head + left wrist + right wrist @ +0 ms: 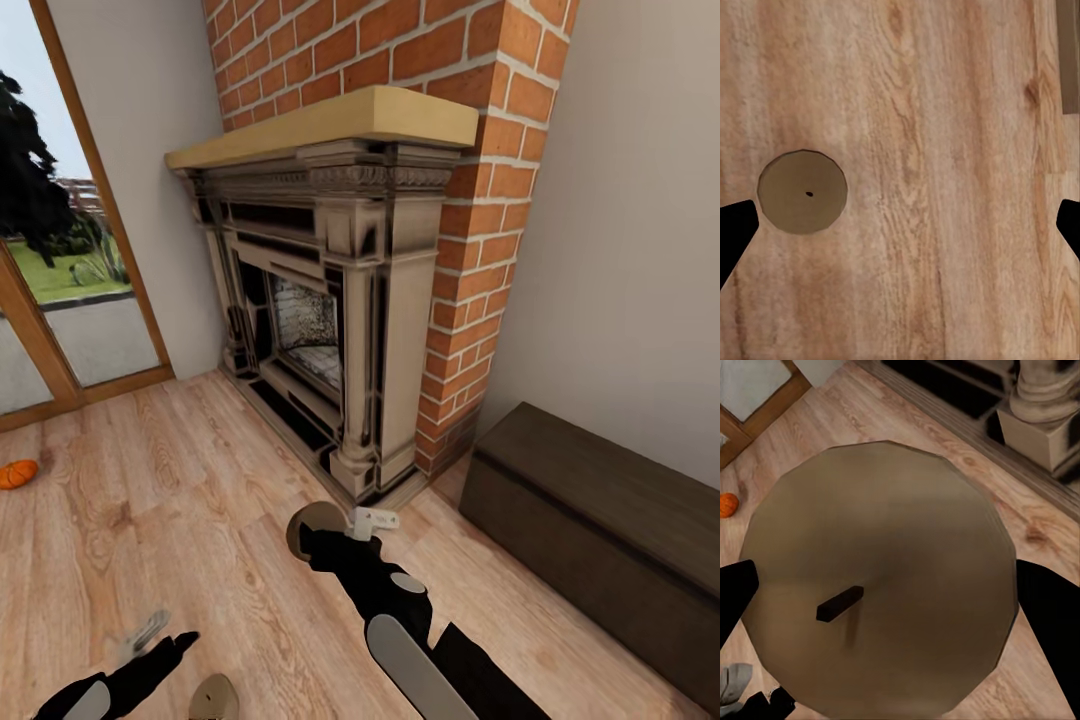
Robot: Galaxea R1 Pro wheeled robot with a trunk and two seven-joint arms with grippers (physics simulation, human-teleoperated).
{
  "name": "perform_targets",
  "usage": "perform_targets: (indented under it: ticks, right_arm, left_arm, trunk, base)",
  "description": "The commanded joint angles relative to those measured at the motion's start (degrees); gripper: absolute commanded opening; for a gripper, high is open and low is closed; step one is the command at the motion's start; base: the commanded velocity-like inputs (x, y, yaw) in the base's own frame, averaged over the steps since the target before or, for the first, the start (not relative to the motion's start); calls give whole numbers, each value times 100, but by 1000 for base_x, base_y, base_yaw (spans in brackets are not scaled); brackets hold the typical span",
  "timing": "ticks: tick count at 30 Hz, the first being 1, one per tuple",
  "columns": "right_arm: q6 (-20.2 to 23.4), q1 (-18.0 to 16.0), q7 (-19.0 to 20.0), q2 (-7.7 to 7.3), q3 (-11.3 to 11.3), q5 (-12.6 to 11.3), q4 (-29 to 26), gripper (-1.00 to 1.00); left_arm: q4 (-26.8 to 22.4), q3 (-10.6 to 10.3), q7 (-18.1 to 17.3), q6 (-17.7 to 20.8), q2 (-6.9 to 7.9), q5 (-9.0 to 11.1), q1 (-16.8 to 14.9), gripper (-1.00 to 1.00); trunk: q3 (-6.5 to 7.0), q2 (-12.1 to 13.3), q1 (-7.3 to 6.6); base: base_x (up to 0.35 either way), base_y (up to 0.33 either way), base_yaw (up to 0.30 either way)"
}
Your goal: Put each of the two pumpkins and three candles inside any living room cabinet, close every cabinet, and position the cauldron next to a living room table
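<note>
My right gripper [325,537] is shut on a tan candle [310,522], held above the wood floor in front of the fireplace. In the right wrist view the candle's [881,585] flat top and dark wick sit between the black fingers [1046,600]. A second candle [213,697] stands on the floor by my left gripper [160,640], which is open above it. The left wrist view has that candle [802,191] off to one side of the wide-apart fingertips [735,225]. An orange pumpkin [17,473] lies on the floor at far left. The dark-brown cabinet [600,510] stands against the right wall.
A carved stone fireplace [330,300] with a pale wood mantel fills the brick chimney [480,230] straight ahead. Its base juts onto the floor near my right gripper. A glass door with a wood frame [60,300] is at the left. Bare wood floor [150,520] lies between them.
</note>
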Motion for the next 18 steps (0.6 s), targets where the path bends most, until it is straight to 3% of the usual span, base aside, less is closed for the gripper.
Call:
perform_targets:
  ticks: [1,7,11,18]
  right_arm:
    - [17,-6,-40,-1,4,-25,-11,-100]
    - [62,-6,-30,-3,4,-57,-21,-100]
    - [86,-6,-28,-5,4,-64,-22,-100]
    - [92,-6,-28,1,4,-72,-16,-100]
  left_arm:
    - [-3,47,-18,35,-16,21,-4,100]
    - [8,11,1,-262,-112,14,-2,100]
    - [10,-100,9,-307,-125,14,-4,100]
    - [10,-99,26,-315,-118,29,-2,100]
  trunk:
    - [-24,-44,22]
    - [-131,-285,153]
    - [-203,-445,241]
    - [-329,-726,395]
  base:
    - [0,0,0]
    - [0,0,0]
    - [0,0,0]
    - [0,0,0]
